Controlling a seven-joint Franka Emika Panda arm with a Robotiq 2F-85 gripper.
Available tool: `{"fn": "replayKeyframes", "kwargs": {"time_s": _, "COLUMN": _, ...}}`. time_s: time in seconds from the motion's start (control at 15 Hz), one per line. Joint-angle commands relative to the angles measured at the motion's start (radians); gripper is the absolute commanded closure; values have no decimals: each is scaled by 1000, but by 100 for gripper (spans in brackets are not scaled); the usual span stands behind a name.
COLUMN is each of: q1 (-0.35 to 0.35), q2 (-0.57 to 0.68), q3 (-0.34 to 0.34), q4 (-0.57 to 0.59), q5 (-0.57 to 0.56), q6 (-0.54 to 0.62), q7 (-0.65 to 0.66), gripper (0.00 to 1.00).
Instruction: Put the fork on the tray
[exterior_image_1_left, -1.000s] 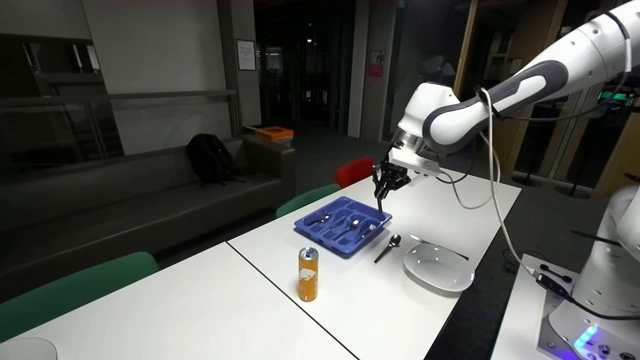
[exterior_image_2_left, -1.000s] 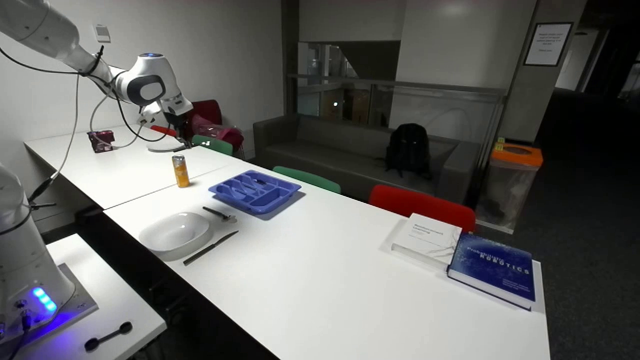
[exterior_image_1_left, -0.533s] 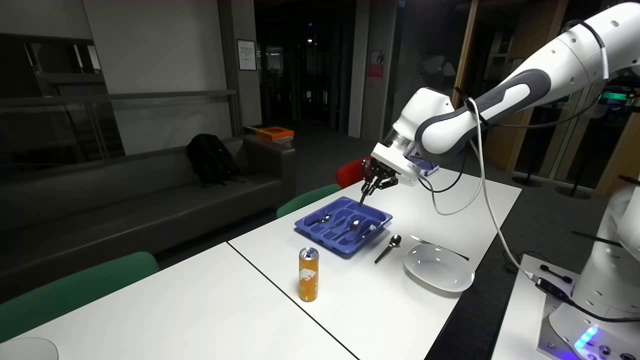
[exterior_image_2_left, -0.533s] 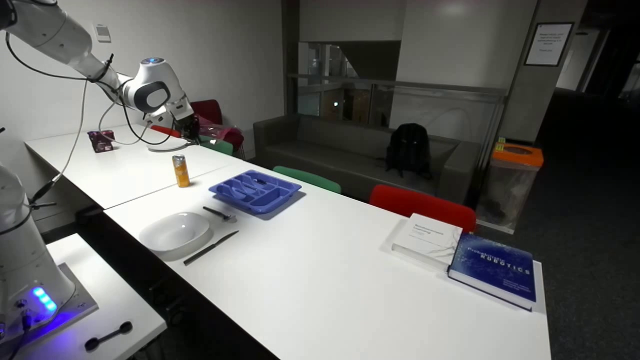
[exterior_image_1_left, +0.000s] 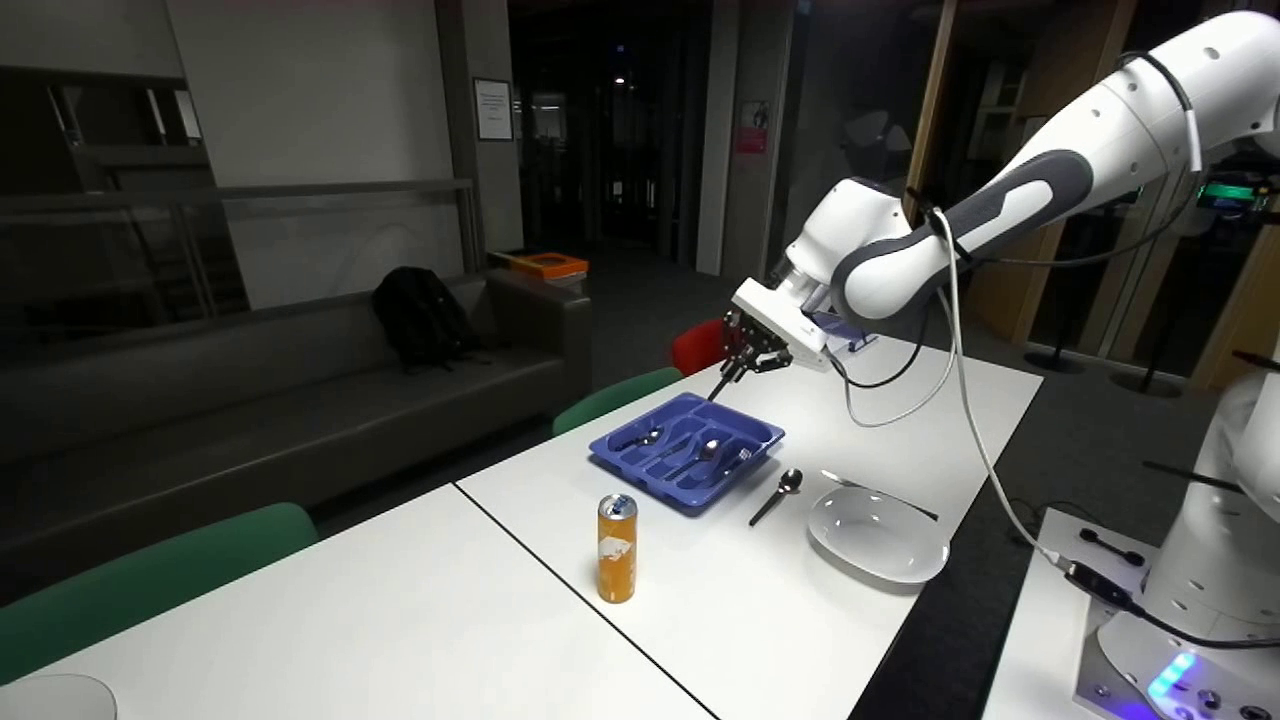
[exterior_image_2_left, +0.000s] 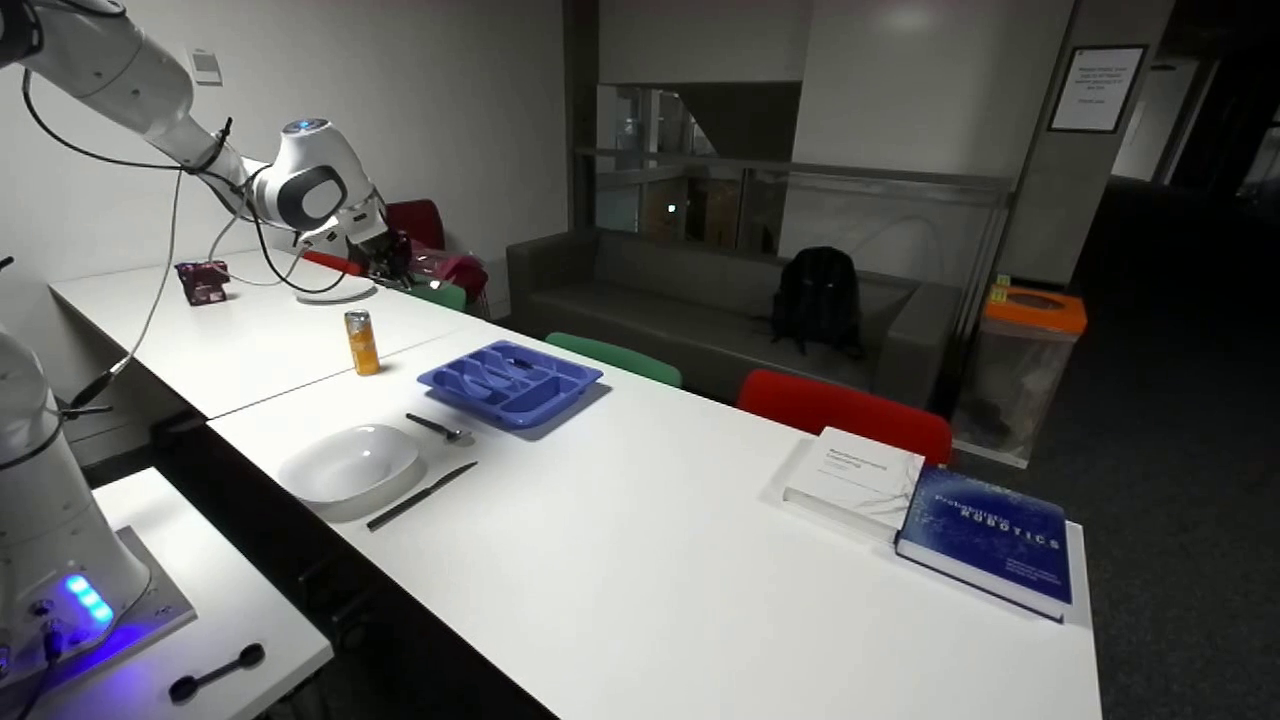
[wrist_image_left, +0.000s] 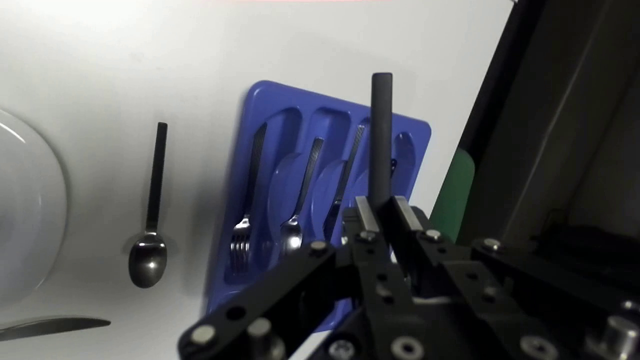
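My gripper (exterior_image_1_left: 732, 374) is shut on a slender dark utensil, taken as the fork (wrist_image_left: 381, 135). Its handle sticks out past the fingertips; its head is hidden by the gripper. In an exterior view the dark end (exterior_image_1_left: 716, 391) points down near the tray's far corner. The gripper also shows in the other view (exterior_image_2_left: 403, 277) as a dark shape, and in the wrist view (wrist_image_left: 382, 212). The blue compartment tray (exterior_image_1_left: 640, 473) lies on the table, also seen in both other views (exterior_image_2_left: 535, 400) (wrist_image_left: 305, 97). It holds several pieces of cutlery. The held handle overlaps it in the wrist view.
A dark-handled spoon (exterior_image_1_left: 772, 500) lies beside the tray. A white plate (exterior_image_1_left: 880, 540) and a knife (exterior_image_2_left: 422, 495) lie near the table's robot-side edge. An orange can (exterior_image_1_left: 616, 550) stands near the table seam. Books (exterior_image_2_left: 985, 540) lie at one table end.
My gripper, still shut on the dark utensil, has moved left in an exterior view, over toward the tray's far corner. The utensil now slants more. The tray and tableware have not moved.
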Motion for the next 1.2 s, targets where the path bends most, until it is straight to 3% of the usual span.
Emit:
{"fn": "replayKeyframes", "kwargs": {"time_s": 0.0, "q1": -29, "q2": 42, "q3": -21, "q4": 27, "q5": -87, "q6": 30, "q7": 212, "gripper": 97}}
{"fn": "replayKeyframes", "kwargs": {"time_s": 0.47, "q1": -15, "q2": 118, "q3": -32, "q4": 65, "q5": -37, "q6": -14, "q7": 328, "gripper": 97}}
{"fn": "replayKeyframes", "kwargs": {"time_s": 0.6, "q1": -17, "q2": 150, "q3": -23, "q4": 90, "q5": -3, "q6": -40, "q7": 310, "gripper": 97}}
{"fn": "replayKeyframes", "kwargs": {"time_s": 0.67, "q1": 11, "q2": 166, "q3": -53, "q4": 104, "q5": 14, "q6": -55, "q7": 299, "gripper": 97}}
{"fn": "replayKeyframes", "kwargs": {"time_s": 1.07, "q1": 1, "q2": 250, "q3": -38, "q4": 225, "q5": 200, "q6": -216, "q7": 169, "gripper": 97}}
{"fn": "replayKeyframes", "kwargs": {"time_s": 1.13, "q1": 21, "q2": 228, "q3": -63, "q4": 166, "q5": 158, "q6": -160, "q7": 206, "gripper": 88}}
